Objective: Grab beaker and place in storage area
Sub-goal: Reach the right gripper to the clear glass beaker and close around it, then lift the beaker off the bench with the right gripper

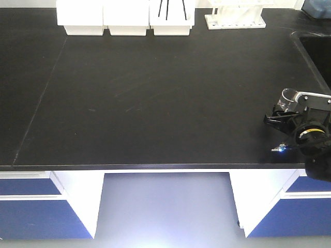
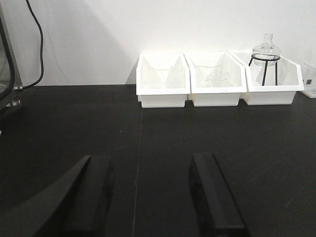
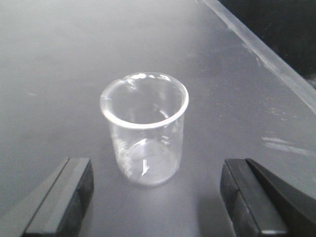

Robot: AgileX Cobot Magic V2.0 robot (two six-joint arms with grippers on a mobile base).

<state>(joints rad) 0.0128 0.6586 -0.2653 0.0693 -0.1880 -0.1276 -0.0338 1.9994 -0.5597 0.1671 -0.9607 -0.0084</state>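
Observation:
The beaker (image 3: 144, 129), small, clear glass with a pouring lip, stands upright on the black benchtop (image 3: 59, 59). It sits between and just ahead of the wide-open fingers of my right gripper (image 3: 155, 197), touching neither. In the front view the beaker (image 1: 289, 97) is near the bench's right front, with the right gripper (image 1: 284, 112) just in front of it. My left gripper (image 2: 150, 197) is open and empty, low over the bench; it does not show in the front view. The storage area is out of view; this bench is the one lined with bins.
Three white bins (image 1: 126, 20) and a tube rack (image 1: 235, 19) line the rear edge. The right bin (image 2: 274, 84) holds a glass flask (image 2: 266, 49) on a black stand. A sink (image 1: 315, 51) opens at the right. Blue cabinets (image 1: 31, 206) sit below the front edge.

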